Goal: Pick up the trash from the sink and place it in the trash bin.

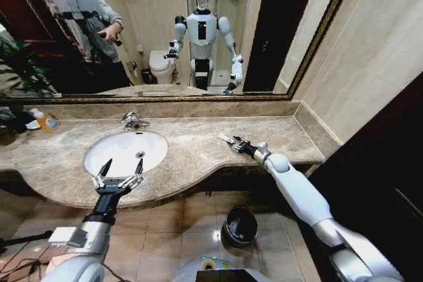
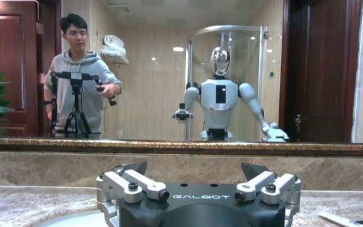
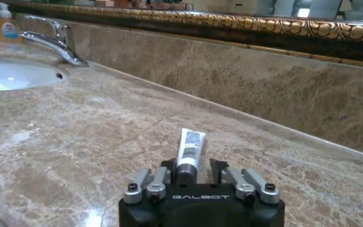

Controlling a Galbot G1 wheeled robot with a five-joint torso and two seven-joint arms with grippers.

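My right gripper point(image 1: 236, 143) is low over the marble counter to the right of the sink point(image 1: 99, 153), closing on a small white tube of trash point(image 1: 226, 139). In the right wrist view the tube point(image 3: 190, 144) sticks out forward between the fingers of the gripper point(image 3: 186, 166), just over the marble. My left gripper point(image 1: 122, 168) hovers open over the basin's front rim with nothing between its fingers. The left wrist view has that gripper point(image 2: 194, 170) facing the mirror. The trash bin point(image 1: 241, 224), dark with a shiny rim, stands on the floor below the counter.
A chrome tap point(image 1: 132, 121) rises behind the basin, and an orange soap bottle point(image 1: 45, 121) stands at the far left beside a plant point(image 1: 16, 64). A gilt-framed mirror point(image 1: 165, 98) backs the counter. A dark door panel point(image 1: 390, 163) stands close on the right.
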